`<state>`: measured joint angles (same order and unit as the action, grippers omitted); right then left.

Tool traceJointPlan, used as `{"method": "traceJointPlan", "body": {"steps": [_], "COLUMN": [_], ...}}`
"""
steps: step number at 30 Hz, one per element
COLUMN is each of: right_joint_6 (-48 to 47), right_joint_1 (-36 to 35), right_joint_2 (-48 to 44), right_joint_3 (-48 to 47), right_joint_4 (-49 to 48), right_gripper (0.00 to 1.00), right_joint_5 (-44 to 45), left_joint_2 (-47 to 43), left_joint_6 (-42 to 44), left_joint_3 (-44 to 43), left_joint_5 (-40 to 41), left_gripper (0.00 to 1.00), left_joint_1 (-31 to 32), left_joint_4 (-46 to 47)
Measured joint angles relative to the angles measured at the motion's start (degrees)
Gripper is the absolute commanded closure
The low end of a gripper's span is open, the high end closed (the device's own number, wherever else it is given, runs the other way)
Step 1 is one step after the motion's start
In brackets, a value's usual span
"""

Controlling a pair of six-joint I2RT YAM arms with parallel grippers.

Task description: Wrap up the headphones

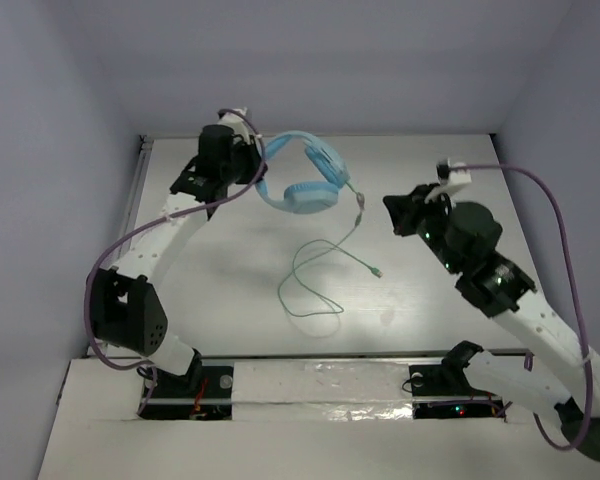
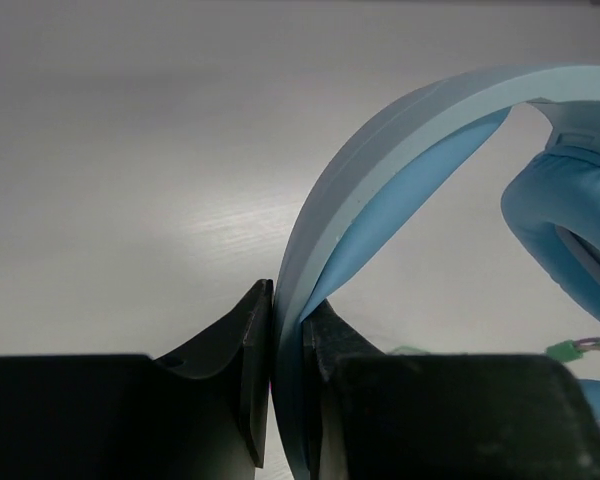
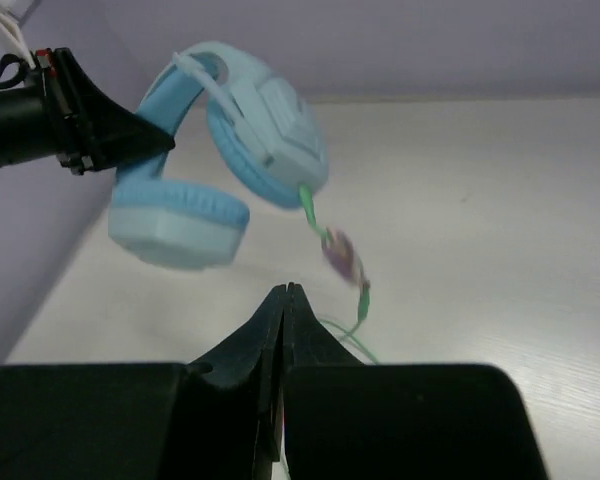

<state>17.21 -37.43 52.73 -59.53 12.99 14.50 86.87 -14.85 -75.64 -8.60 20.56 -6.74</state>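
my left gripper point(image 1: 246, 148) is clamped on the headphones point(image 1: 305, 180). in the left wrist view the two fingers point(image 2: 252, 340) are drawn in until only the light blue headband point(image 2: 380, 170) fits between them, and both press flat against its sides. from that grip the band arcs up and away to the right of the tool, and one padded cup point(image 2: 570, 240) hangs at the right edge of the view. beside the right finger i can see a bit of green cable point(image 2: 570, 348). my right gripper point(image 1: 408, 212) is fully closed, the tips meeting in a thin seam point(image 3: 285, 295) with nothing between them. it sits well apart from the headphones and points toward them. seen from that wrist, the headphones point(image 3: 220, 150) are ahead and up to the left of the tips, and the left gripper point(image 3: 130, 135) bites the band from the far left. both cups look to be hanging clear of the table point(image 1: 430, 290), though i can't tell that for sure. the pale green cable point(image 1: 315, 280) drops from the nearer cup, passes a small blurred inline piece point(image 3: 342, 257) just ahead of my right fingertips, and then lies in loose loops on the table between the two arms. its small plug point(image 1: 378, 273) rests on the surface, apart from either tool.
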Motion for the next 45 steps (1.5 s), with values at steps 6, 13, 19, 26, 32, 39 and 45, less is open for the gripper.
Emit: {"method": "traceJointPlan", "body": {"steps": [6, 13, 19, 26, 32, 39, 45], "right_joint_6": [7.5, 8.9, 6.8, 6.6, 9.4, 11.7, 11.3], "right_joint_1": [0.0, 0.1, 0.1, 0.1, 0.1, -0.9, -7.8], "right_joint_2": [-3.2, 10.7, 17.2, 19.7, 9.9, -6.2, -0.3], "right_joint_3": [18.3, 21.4, 19.8, 19.0, 29.6, 32.7, 31.5], "right_joint_4": [-13.4, -25.4, -32.2, -36.7, -36.9, -35.3, -30.9], "right_gripper": [0.41, 0.18, 0.14, 0.21, 0.85, 0.26, 0.25], "right_joint_5": [-4.5, -12.9, -20.3, -28.3, -33.0, -36.5, -35.9], "left_joint_2": [-0.1, -3.8, -4.9, -4.5, -3.4, 0.5, 1.4], "left_joint_6": [-2.0, -6.1, -9.5, -9.8, -9.8, -10.2, -10.6], "left_joint_3": [-15.3, -32.7, -47.0, -56.4, -56.5, -56.3, -56.1], "left_joint_5": [-0.8, -6.0, -9.6, -9.8, -7.5, -6.2, -6.2], "left_gripper": [1.0, 1.0, 1.0, 1.0, 1.0, 1.0, 1.0], "left_joint_1": [-4.4, -3.7, -3.8, -4.8, -6.4, -9.2, -10.2], "left_joint_4": [-6.9, -9.2, -10.6, -12.9, -14.0, -14.9, -15.5]}}
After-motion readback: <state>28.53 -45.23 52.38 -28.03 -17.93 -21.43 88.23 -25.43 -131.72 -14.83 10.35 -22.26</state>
